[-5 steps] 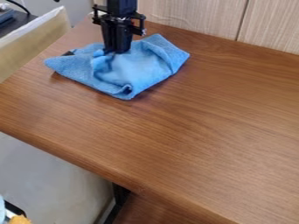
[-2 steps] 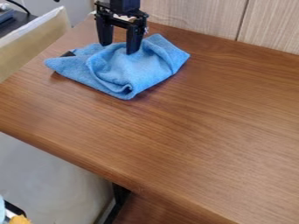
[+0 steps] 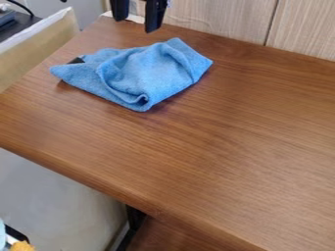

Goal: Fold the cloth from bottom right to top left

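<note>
At the top edge, left of centre, the claw [image 3: 137, 20] hangs down above the far part of the table [image 3: 222, 142], its two black fingers [image 3: 154, 17] pointing downward. They stand spread, with a gap between them and nothing pinched there. One finger reaches lower than the other, and both are nearly upright, the lower one tipping slightly. The arm above them runs out past the top edge, so its wrist cannot be seen.

Apart from the fingertips, nearer the viewer, the blue cloth [image 3: 154, 71] lies on the table's upper left part. It is folded over itself unevenly, with a rounded fold across its middle, one corner toward the left and another toward the back. A small dark piece [image 3: 76, 61] shows beside its upper left edge.
</note>
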Robot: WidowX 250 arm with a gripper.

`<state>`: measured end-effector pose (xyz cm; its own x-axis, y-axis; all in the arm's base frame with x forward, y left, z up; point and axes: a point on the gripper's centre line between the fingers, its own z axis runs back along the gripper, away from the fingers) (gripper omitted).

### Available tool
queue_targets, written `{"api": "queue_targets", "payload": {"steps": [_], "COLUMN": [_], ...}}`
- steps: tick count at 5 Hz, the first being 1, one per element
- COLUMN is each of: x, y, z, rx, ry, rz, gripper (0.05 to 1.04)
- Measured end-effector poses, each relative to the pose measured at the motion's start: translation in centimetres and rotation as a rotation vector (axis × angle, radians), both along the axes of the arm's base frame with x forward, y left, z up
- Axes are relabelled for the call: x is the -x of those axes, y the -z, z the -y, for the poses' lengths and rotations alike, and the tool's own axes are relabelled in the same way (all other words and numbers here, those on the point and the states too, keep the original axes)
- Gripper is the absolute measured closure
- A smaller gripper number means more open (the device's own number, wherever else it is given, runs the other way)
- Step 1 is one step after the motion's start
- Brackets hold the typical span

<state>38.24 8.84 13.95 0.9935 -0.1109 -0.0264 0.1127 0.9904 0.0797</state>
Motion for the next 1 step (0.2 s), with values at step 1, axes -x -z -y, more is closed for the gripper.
{"api": "queue_targets", "payload": {"steps": [1], "x": [0.0], "y": [-0.06], "z": [0.0], "rx": [0.0], "ry": [0.0], "rz": [0.002], "gripper": [0.082]}}
